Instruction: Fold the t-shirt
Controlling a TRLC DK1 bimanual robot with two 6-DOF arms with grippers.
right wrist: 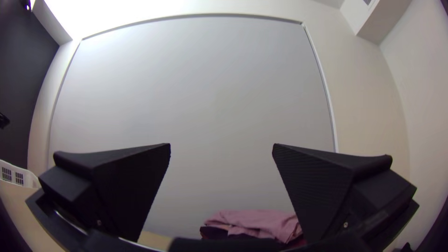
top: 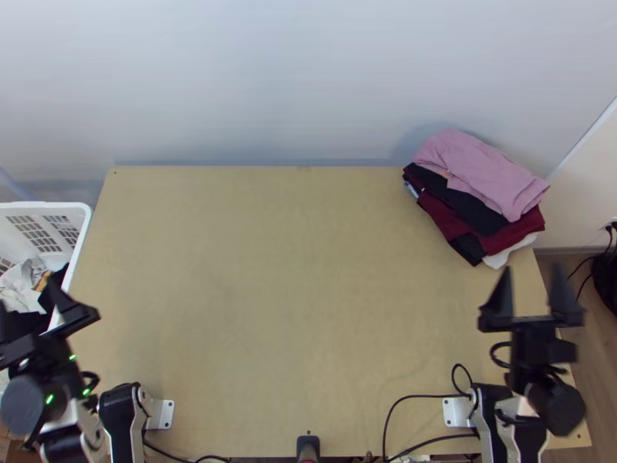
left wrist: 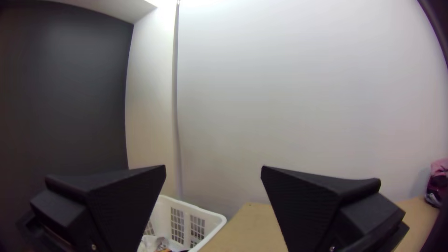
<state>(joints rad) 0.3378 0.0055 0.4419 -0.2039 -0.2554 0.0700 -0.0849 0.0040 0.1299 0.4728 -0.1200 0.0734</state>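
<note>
In the top view my left gripper (top: pixel 27 297) is at the far left, over the near side of the laundry basket; in the left wrist view the left gripper (left wrist: pixel 213 168) is open with nothing between its fingers. My right gripper (top: pixel 531 282) stands near the table's right edge, on the near side of a clothes stack. The right wrist view shows the right gripper (right wrist: pixel 221 145) open and holding nothing. A pink folded cloth (top: pixel 482 170) tops the stack, above dark red and black cloths (top: pixel 509 235). Whether any is the t-shirt, I cannot tell.
The white basket (top: pixel 50 207) at the left table edge holds loose white, grey and black clothes (top: pixel 25 282). The wooden table (top: pixel 285 293) lies bare between the arms. Black cables (top: pixel 420 397) run along its near edge, and a wall (top: pixel 308 77) rises behind it.
</note>
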